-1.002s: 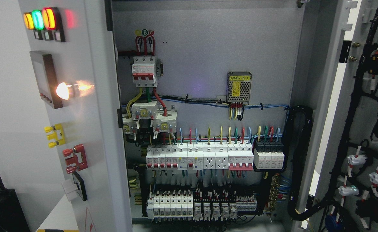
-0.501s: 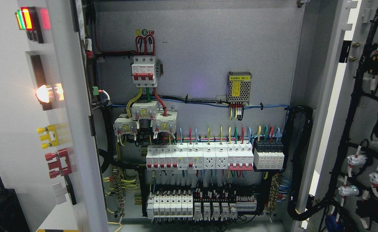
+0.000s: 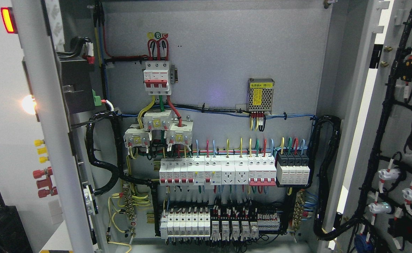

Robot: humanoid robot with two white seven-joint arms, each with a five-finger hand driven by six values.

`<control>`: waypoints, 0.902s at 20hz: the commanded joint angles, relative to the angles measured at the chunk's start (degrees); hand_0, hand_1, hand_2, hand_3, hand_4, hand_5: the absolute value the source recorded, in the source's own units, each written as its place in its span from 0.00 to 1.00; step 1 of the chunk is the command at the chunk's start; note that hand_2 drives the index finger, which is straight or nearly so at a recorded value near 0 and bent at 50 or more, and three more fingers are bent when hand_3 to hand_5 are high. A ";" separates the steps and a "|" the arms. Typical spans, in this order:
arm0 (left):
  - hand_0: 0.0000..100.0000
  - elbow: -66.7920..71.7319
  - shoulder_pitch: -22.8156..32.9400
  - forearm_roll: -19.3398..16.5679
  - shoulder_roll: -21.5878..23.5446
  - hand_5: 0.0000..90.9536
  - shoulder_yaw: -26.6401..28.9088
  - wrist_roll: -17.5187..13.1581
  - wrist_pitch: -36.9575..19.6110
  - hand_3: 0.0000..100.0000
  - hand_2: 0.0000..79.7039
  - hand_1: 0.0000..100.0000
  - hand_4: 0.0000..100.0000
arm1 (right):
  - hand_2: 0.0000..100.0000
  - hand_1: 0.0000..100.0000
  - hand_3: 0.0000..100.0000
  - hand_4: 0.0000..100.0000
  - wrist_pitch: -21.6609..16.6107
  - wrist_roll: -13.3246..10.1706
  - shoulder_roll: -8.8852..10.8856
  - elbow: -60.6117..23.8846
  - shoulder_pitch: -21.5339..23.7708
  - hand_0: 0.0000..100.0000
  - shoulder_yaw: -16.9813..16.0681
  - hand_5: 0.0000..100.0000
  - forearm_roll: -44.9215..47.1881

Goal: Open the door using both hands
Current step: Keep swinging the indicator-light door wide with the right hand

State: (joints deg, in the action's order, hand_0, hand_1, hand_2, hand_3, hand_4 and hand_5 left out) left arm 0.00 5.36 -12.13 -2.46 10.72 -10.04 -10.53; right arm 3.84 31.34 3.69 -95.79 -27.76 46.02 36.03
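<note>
No hand is being shown, so neither grip can be told; the left door (image 3: pixel 51 140) is being seen edge-on at the cabinet's left edge, the right door (image 3: pixel 396 140) standing wide; any further swing is best eased outward, clear of the wiring loom (image 3: pixel 102 151)

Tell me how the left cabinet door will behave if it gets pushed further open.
The left door would likely swing stiffly as one rigid panel. It probably feels heavy, since a black box and indicator lamps are mounted on it. The black cable loom running to it may tug back near full opening.
</note>
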 commanded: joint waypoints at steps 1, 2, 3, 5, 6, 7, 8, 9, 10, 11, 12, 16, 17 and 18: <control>0.00 -1.84 0.00 0.00 0.00 0.00 0.00 0.02 -0.02 0.00 0.00 0.00 0.03 | 0.00 0.00 0.00 0.00 1.25 -0.05 -2.72 0.69 -0.10 0.11 1.79 0.00 -0.26; 0.00 -1.84 0.00 0.00 0.00 0.00 0.00 0.02 -0.02 0.00 0.00 0.00 0.03 | 0.00 0.00 0.00 0.00 2.13 -0.05 -3.16 0.69 -0.10 0.11 1.79 0.00 -0.34; 0.00 -1.84 0.00 0.00 0.00 0.00 0.00 0.02 0.07 0.00 0.00 0.00 0.03 | 0.00 0.00 0.00 0.00 2.40 -0.05 -3.77 0.69 -0.10 0.11 1.79 0.00 -0.61; 0.00 -1.76 0.00 0.00 0.00 0.00 0.00 0.02 -0.02 0.00 0.00 0.00 0.03 | 0.00 0.00 0.00 0.00 2.49 -0.05 -4.13 0.69 -0.10 0.11 1.88 0.00 -1.40; 0.00 -1.84 0.00 0.00 0.00 0.00 0.00 0.02 -0.02 0.00 0.00 0.00 0.03 | 0.00 0.00 0.00 0.00 2.49 -0.05 -4.48 0.69 -0.10 0.11 2.14 0.00 -1.83; 0.00 -1.84 0.00 0.00 0.00 0.00 0.00 0.02 -0.02 0.00 0.00 0.00 0.03 | 0.00 0.00 0.00 0.00 2.49 -0.05 -4.65 0.69 -0.10 0.11 2.49 0.00 -2.19; 0.00 -1.84 0.00 0.00 0.00 0.00 0.00 0.02 -0.02 0.00 0.00 0.00 0.03 | 0.00 0.00 0.00 0.00 2.49 -0.05 -4.83 0.69 -0.10 0.11 2.58 0.00 -2.36; 0.00 -1.84 0.00 0.00 0.00 0.00 0.00 0.02 -0.02 0.00 0.00 0.00 0.03 | 0.00 0.00 0.00 0.00 2.49 -0.14 -5.09 0.69 -0.10 0.11 2.67 0.00 -2.45; 0.00 -1.84 0.00 0.00 0.00 0.00 0.00 0.02 -0.02 0.00 0.00 0.00 0.03 | 0.00 0.00 0.00 0.00 2.49 -0.14 -5.70 0.69 -0.10 0.11 2.84 0.00 -2.45; 0.00 -1.84 0.00 0.00 0.00 0.00 0.00 0.02 0.07 0.00 0.00 0.00 0.03 | 0.00 0.00 0.00 0.00 2.49 -0.22 -5.97 0.69 -0.10 0.11 3.11 0.00 -2.80; 0.00 -1.84 0.00 0.00 0.00 0.00 0.00 0.02 -0.02 0.00 0.00 0.00 0.03 | 0.00 0.00 0.00 0.00 2.40 -0.23 -6.06 0.69 -0.10 0.11 3.28 0.00 -3.68; 0.00 -1.84 0.00 0.00 0.00 0.00 0.00 0.02 -0.02 0.00 0.00 0.00 0.03 | 0.00 0.00 0.00 0.00 2.14 -0.23 -6.50 0.69 -0.10 0.11 3.90 0.00 -5.44; 0.00 -1.84 0.00 0.00 0.00 0.00 0.00 0.02 -0.02 0.00 0.00 0.00 0.03 | 0.00 0.00 0.00 0.00 2.14 -0.23 -6.68 0.69 -0.10 0.11 3.81 0.00 -5.53; 0.00 -1.84 0.00 0.00 0.00 0.00 0.00 0.02 -0.02 0.00 0.00 0.00 0.03 | 0.00 0.00 0.00 0.00 2.14 -0.23 -6.76 0.69 -0.10 0.11 3.90 0.00 -5.53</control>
State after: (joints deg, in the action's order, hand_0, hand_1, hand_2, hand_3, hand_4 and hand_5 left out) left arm 0.00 5.36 -12.13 -2.46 10.72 -10.04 -10.58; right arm 6.11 31.13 -0.71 -95.23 -27.86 48.55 31.84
